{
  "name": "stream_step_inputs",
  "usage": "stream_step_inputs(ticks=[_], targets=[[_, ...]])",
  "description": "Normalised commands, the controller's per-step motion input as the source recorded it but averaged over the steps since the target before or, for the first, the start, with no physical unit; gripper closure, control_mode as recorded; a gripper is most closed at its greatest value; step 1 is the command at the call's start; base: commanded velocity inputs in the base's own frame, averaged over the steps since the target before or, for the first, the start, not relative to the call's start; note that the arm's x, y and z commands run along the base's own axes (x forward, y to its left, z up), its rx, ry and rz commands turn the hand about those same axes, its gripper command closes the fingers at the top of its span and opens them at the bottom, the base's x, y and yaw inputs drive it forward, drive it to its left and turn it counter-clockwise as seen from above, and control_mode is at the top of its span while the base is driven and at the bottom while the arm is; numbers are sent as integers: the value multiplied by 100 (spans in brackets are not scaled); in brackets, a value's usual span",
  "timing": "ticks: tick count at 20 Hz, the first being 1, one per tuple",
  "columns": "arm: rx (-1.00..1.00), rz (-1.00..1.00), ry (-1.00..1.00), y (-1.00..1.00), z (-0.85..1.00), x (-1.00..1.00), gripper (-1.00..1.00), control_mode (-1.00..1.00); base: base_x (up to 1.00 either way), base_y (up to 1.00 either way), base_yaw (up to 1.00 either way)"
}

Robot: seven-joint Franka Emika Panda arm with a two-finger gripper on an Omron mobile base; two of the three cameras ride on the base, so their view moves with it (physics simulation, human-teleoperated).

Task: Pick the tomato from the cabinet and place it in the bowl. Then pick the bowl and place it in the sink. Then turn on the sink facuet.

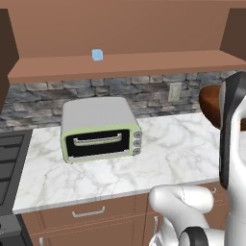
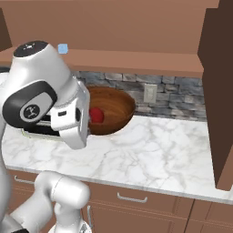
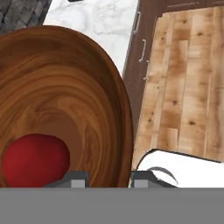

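Observation:
The wooden bowl (image 3: 65,100) hangs tilted above the marble counter (image 2: 154,150), also seen as bowl (image 2: 116,109) and bowl (image 1: 209,103) behind my arm. The dark-red tomato (image 3: 35,159) lies in its bottom, tomato (image 2: 96,114). My gripper (image 3: 105,177) is shut on the bowl's rim, one fingertip (image 3: 74,178) inside the wall and the other outside. The cabinet shelf (image 1: 129,65) runs above the counter. The sink and the sink facuet are out of view.
A toaster oven (image 1: 100,129) stands on the counter at the left. A pale blue cube (image 1: 97,55) rests on the shelf. A dark stove (image 1: 9,163) borders the counter's left end. Lower cupboards (image 3: 146,35) and wood floor (image 3: 188,87) lie below the bowl.

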Motion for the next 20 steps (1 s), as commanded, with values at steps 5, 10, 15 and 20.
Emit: stream_step_inputs(ticks=[5,10,15,20], targets=[[8,0,-19,46,0,-7,100,-100,0,0,0],[1,-4,-20,16,0,-19,100,-100,0,0,0],[0,-6,-10,0,0,-47,100,-100,0,0,0],[0,0,-1,0,0,-16,100,-100,0,0,0]])
